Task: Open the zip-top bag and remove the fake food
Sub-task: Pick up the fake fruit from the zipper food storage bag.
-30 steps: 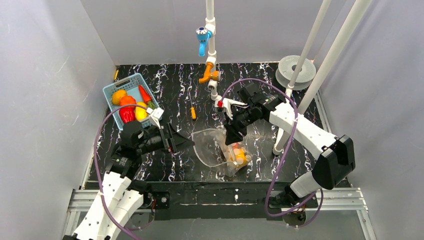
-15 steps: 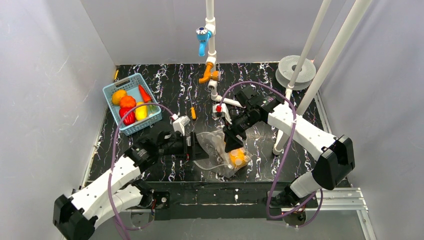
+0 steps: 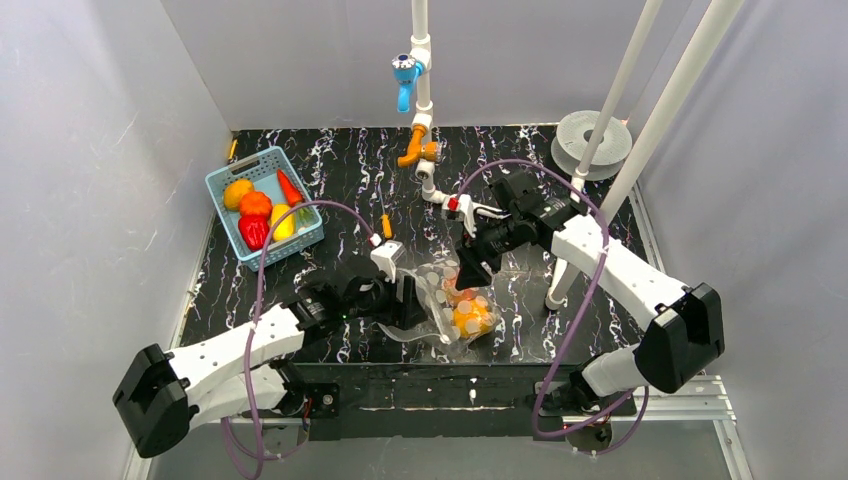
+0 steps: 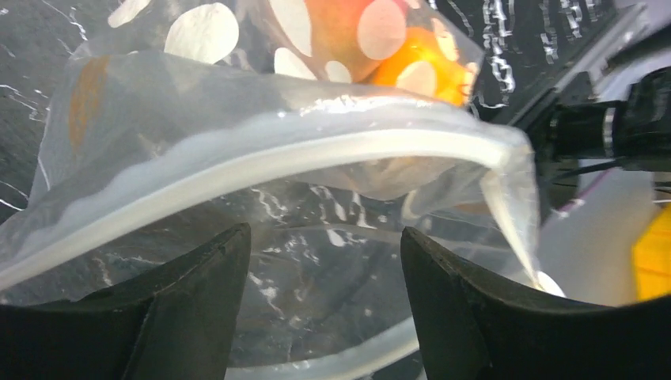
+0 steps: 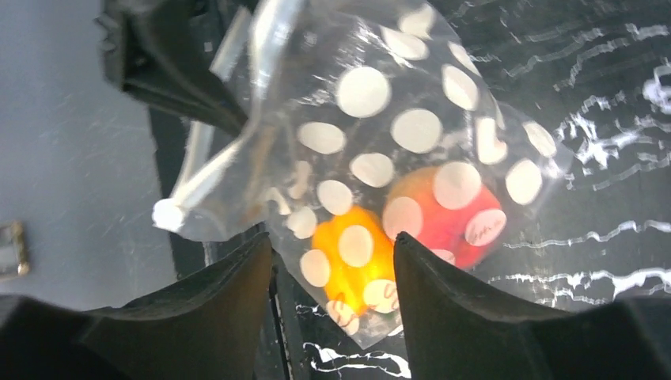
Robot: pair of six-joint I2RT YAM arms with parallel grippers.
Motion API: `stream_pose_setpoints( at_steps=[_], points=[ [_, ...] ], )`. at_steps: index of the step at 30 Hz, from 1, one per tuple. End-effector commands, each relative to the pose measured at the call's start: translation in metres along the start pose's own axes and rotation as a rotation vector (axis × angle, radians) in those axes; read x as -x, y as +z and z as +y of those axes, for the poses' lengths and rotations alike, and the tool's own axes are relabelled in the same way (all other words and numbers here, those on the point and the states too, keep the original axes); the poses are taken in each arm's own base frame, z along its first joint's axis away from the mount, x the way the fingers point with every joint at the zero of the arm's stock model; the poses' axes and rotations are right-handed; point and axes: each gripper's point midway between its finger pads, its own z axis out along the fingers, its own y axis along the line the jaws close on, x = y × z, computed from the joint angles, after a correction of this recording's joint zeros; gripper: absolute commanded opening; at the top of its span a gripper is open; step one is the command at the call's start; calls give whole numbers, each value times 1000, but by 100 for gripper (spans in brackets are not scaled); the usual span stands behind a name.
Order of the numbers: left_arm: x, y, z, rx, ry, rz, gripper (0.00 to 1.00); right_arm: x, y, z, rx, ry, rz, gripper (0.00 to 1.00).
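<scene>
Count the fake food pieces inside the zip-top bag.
2 show through the plastic: a yellow-orange piece low in the zip-top bag, and a red-orange piece right beside it. Folds and the white dots could hide more.

Left arm (image 3: pixel 230 345) and right arm (image 3: pixel 612 262): white moulded shells, black joint housings. One purple cable (image 3: pixel 261 275) loops along each. Left gripper (image 4: pixel 323 241), right gripper (image 5: pixel 332 241): black matte fingers (image 4: pixel 174 317), curved inner edges.

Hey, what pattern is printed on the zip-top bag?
The zip-top bag is clear plastic printed with white polka dots, shown best in the right wrist view.
</scene>
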Motion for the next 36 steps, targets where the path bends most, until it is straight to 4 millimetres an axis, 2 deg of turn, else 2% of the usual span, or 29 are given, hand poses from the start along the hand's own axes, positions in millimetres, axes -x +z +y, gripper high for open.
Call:
stream_pose_setpoints(
  at_steps=[1, 5, 8, 11, 15, 20, 27, 31, 36],
  points=[
    [18, 9, 15, 45, 167, -156, 66, -5, 4, -45, -239, 74, -30, 59],
    [14, 14, 24, 53, 270, -183, 65, -14, 5, -72, -368, 104, -11, 35],
    [11, 18, 27, 31, 317, -224, 64, -22, 6, -85, -420, 120, 17, 23],
    [8, 20, 27, 3, 382, -255, 61, -26, 10, -89, -430, 126, 37, 15],
    [8, 24, 25, -33, 476, -302, 59, -35, 18, -96, -443, 129, 86, 11],
    [6, 37, 31, -24, 535, -310, 62, -45, 29, -104, -454, 148, 159, 7],
    [0, 54, 43, 11, 592, -286, 63, -59, 37, -100, -422, 119, 249, 5],
    [-2, 59, 45, 15, 615, -276, 64, -59, 46, -85, -329, 112, 261, 4],
    [-8, 68, 40, -27, 625, -265, 65, -54, 71, -50, -175, 83, 275, 4]
  ],
)
